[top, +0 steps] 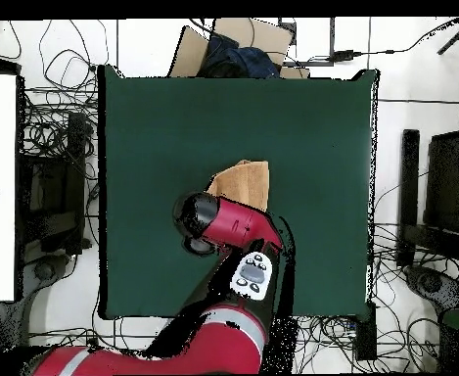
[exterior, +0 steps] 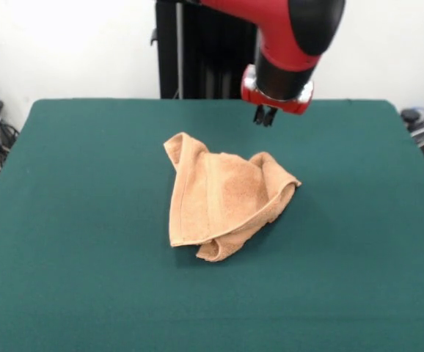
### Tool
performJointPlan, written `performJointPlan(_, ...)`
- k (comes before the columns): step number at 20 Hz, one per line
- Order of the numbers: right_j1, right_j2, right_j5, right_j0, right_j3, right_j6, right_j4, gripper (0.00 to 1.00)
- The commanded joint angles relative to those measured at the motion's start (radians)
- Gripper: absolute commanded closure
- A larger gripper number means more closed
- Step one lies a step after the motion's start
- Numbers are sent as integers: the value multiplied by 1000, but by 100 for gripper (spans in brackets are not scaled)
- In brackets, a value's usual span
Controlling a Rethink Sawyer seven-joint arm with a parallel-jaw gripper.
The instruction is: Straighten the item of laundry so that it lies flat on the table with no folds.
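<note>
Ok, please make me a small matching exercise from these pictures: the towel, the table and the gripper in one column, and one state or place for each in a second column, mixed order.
Column 1:
1. towel
2. table
3. gripper

Column 2:
a. covered in dark green cloth
b. above the table, behind the towel in the front view, not touching it
c. crumpled, with folded-over layers, near the middle of the table

Pairs: 1-c, 2-a, 3-b
</note>
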Motion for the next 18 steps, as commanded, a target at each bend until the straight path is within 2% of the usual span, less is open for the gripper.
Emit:
performJointPlan(1, 23, 58, 98, 19, -72, 207, -7, 100)
performJointPlan(7, 66, 65, 148, 1, -150, 196, -6, 100)
performJointPlan(13, 78, 79, 91, -10, -127, 192, 11, 100)
performJointPlan(18, 106, 84, 138, -25, -193, 174, 5, 100)
